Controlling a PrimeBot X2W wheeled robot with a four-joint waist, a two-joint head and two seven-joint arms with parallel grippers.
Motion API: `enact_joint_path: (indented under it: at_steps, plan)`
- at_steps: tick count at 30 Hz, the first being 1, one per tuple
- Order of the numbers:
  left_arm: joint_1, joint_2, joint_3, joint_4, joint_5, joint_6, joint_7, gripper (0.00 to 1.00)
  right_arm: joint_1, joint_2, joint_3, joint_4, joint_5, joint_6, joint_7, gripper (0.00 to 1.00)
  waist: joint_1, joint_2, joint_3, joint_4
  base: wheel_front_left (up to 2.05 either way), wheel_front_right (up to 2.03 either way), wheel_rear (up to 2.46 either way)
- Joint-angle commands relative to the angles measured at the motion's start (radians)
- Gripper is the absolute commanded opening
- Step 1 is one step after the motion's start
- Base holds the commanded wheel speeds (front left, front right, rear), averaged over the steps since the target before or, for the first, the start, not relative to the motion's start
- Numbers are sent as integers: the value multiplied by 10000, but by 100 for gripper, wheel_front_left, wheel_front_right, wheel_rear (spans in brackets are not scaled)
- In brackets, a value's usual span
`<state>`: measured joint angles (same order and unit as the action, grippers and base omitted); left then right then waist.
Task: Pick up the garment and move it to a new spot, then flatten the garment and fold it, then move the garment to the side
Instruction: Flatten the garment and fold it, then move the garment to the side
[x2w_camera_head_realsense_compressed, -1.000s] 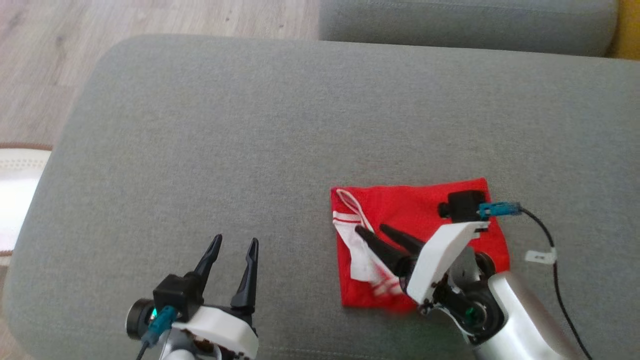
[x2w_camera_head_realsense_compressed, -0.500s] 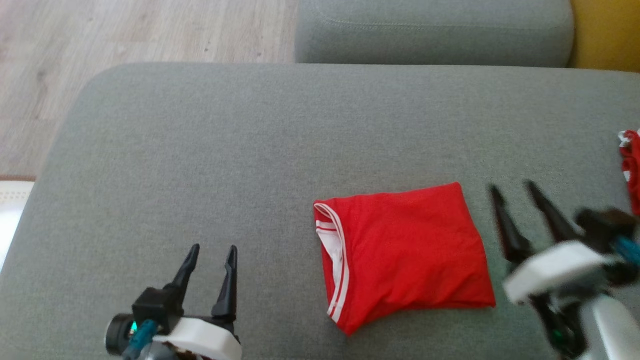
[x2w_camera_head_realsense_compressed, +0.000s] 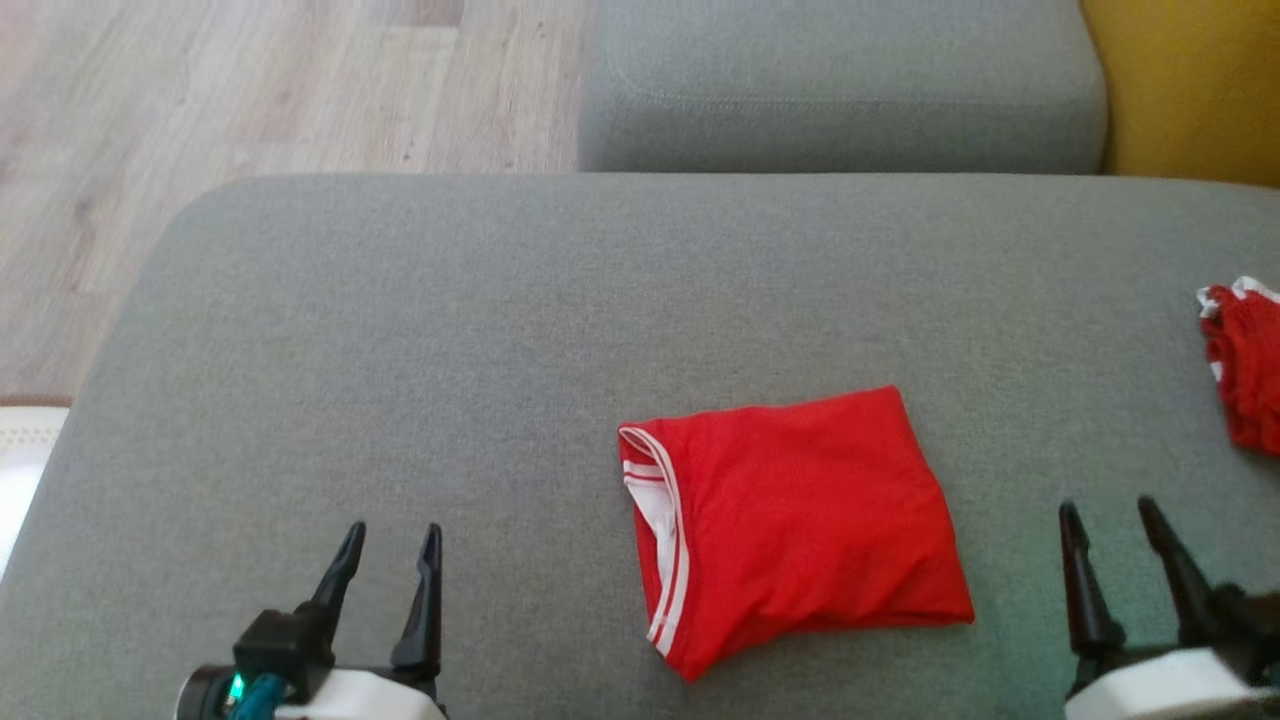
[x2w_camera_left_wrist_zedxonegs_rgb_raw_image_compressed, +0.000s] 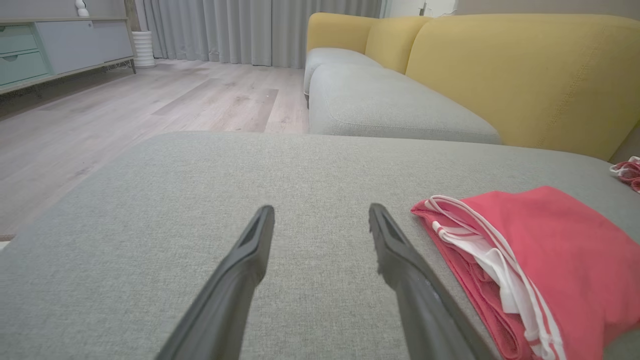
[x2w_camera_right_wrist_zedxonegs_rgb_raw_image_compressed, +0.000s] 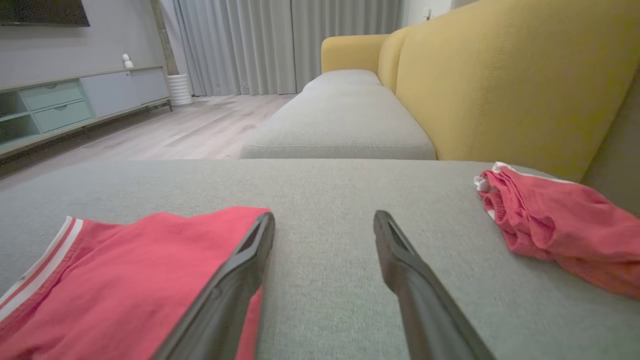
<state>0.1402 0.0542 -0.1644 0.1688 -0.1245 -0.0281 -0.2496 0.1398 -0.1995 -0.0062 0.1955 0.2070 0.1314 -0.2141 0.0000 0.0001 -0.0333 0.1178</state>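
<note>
The garment (x2w_camera_head_realsense_compressed: 800, 525) is a red shirt with white stripe trim, lying folded into a rough square on the grey cushion (x2w_camera_head_realsense_compressed: 500, 330). The left wrist view has the garment (x2w_camera_left_wrist_zedxonegs_rgb_raw_image_compressed: 540, 270) to the right of the fingers, and the right wrist view has the garment (x2w_camera_right_wrist_zedxonegs_rgb_raw_image_compressed: 125, 280) at lower left. My left gripper (x2w_camera_head_realsense_compressed: 392, 537) rests open at the lower left, well clear of the shirt. My right gripper (x2w_camera_head_realsense_compressed: 1108, 513) stands open at the lower right, just past the shirt's right edge. Both hold nothing.
A second crumpled red garment (x2w_camera_head_realsense_compressed: 1245, 365) lies at the cushion's far right edge, and it lies as a red heap (x2w_camera_right_wrist_zedxonegs_rgb_raw_image_compressed: 560, 230) in the right wrist view. Another grey seat (x2w_camera_head_realsense_compressed: 840, 90) and a yellow backrest (x2w_camera_head_realsense_compressed: 1190, 90) lie beyond. Wooden floor (x2w_camera_head_realsense_compressed: 200, 110) is at the left.
My right gripper has lifted off the folded shirt and drawn back to the lower right, leaving the shirt lying flat. The head camera has tilted, shifting the whole picture down.
</note>
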Motion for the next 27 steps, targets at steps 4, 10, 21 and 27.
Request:
enact_joint_path:
  at_steps: [4,10,21,27]
  plan:
    - [-277,-39,504,-309,127,-204,-122,100,-24,258,237,161,-130,-7,-408,100,0,-1,-122,-79,0,0,0]
    - [-259,-39,582,-290,205,-388,-122,100,-143,627,183,382,-188,-7,-470,100,0,-1,-153,-195,0,0,0]
    - [-279,-39,632,-46,253,-584,-122,100,-170,657,89,393,-291,-7,-475,100,0,-1,-179,-153,0,0,0]
    - [-284,-39,636,7,269,-633,-122,100,-168,679,129,479,-296,-7,-476,100,0,-1,-189,-140,0,0,0]
